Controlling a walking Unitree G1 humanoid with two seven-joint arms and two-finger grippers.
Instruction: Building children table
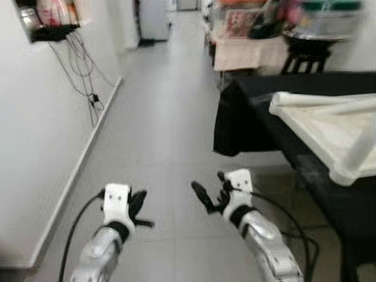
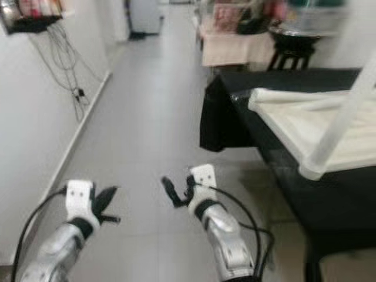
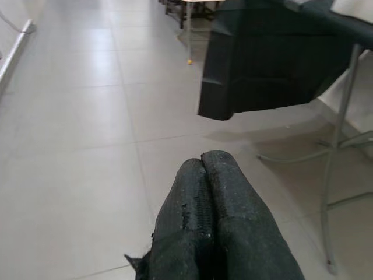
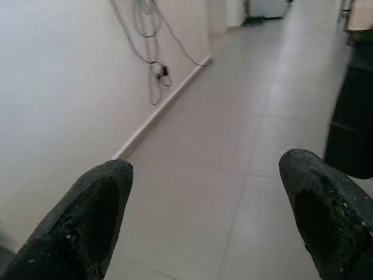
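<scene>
Two head views show the white children's table point(image 1: 329, 126) upside down on a black-draped table point(image 1: 258, 94), off to the robot's right; the robot should turn toward it before reaching. The left wrist view has the left gripper point(image 3: 213, 204) pressed together, empty. The right wrist view has the right gripper point(image 4: 204, 204) spread wide, ready to grasp a leg point(image 2: 343, 114).

Floor point(image 1: 158, 117) ahead seemingly open; black-draped table point(image 1: 329, 194) right.

White tabletop point(image 1: 329, 132) on black-draped table point(image 1: 247, 111)
</scene>
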